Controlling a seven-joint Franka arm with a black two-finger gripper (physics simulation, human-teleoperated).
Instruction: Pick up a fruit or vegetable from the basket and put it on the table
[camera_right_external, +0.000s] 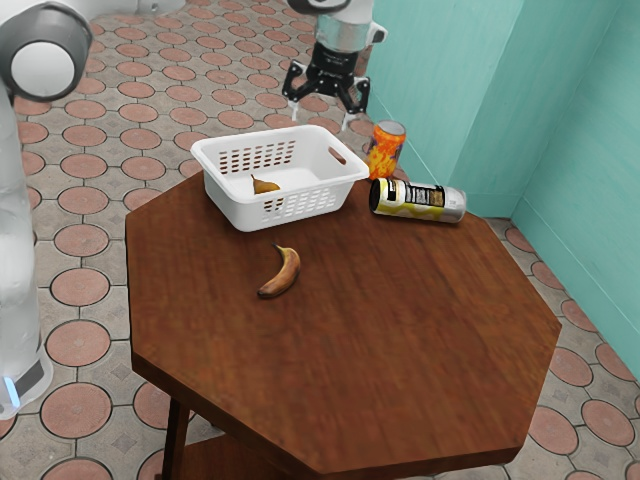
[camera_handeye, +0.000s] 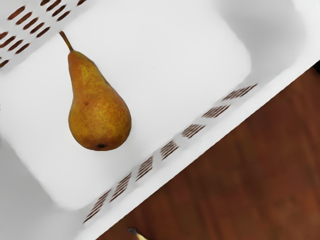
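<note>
I am looking at a patterned tile floor (camera_right_external: 80, 285) spread below the basket and a teal wall (camera_right_external: 480, 60) rising well beyond it. The brown wooden desk (camera_right_external: 400, 330) carries the basket near its far edge in the exterior view. My white arm (camera_right_external: 45, 70) comes in from the basket's side toward the exterior view's left. The white basket (camera_right_external: 230, 200) stands upright, with rows of slots through its walls. I have the tool (camera_right_external: 321, 117) above the basket, its two fingers spread apart with nothing between them.

A cylindrical can (camera_right_external: 420, 201) with yellow, black and white markings lies on its side just beside the basket's end toward the exterior view's right; I can't tell whether they touch. An orange can (camera_right_external: 386, 150) stands upright near that same end. The banana (camera_right_external: 284, 272), curved and browned, lies on the desk in front of the basket, apart from it. The pear (camera_handeye: 97, 110), my fruit to pick, is in the basket, lying on its floor: its stem points toward the basket's wall away from the banana, its rounded end toward the wall on the banana's side.
</note>
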